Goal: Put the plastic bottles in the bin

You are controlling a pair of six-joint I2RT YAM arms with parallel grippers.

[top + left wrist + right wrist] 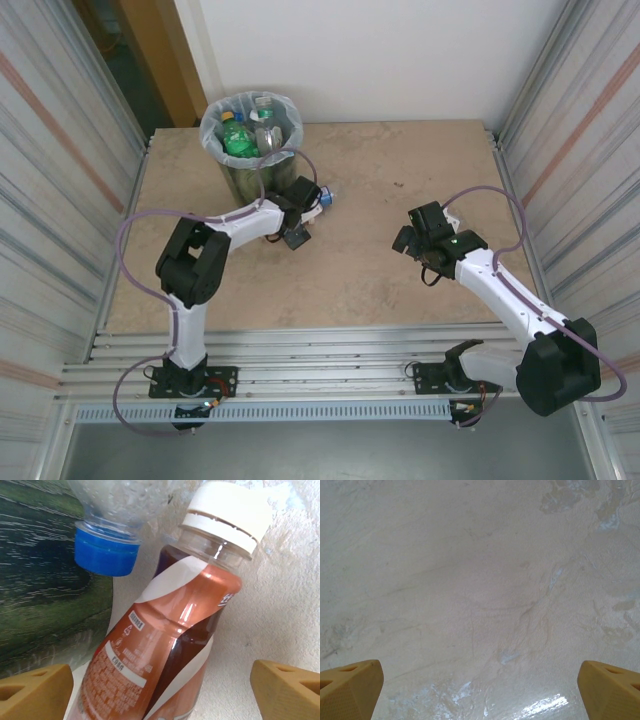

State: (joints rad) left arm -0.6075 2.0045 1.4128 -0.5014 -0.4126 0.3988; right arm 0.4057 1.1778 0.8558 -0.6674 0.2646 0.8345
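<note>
Aluminium rails [320, 360] span the near edge, with both arm bases bolted on. Past them is the table [380, 290], a flat beige slab with a mottled stone look and a slight gloss. It's boxed in by ribbed metal walls [60, 200] left and right. Centre and right half are bare, so there's plenty of room to move.

Right gripper [480, 690] hovers over the mid-right table, tips spread wide with bare slab between the yellow pads. It's well off the right wall.

Left gripper [161, 692] is further in, low at the bin's foot, jaws apart and straddling the brown bottle [165, 630]. There's a gap at the right tip. The left tip is just beside the bottle; can't tell if it touches.

The brown bottle lies on the table: clear plastic, orange-brown and white wrap label. Its white cap [230, 515] points away from the gripper. Just beyond lies a clear bottle [125, 500] with a crinkled wall, its blue cap [106, 555] beside the brown one's shoulder.

It's tight here, with the bin [238, 178] wall close on the left tip's side and open table on the other.

The bin stands far-left near the left wall, a dark glossy cylinder with a pale translucent liner [208, 128] folded over the rim. Inside are a green bottle [240, 140] and others, partly hidden. Behind it is a plain white back wall [380, 50].
</note>
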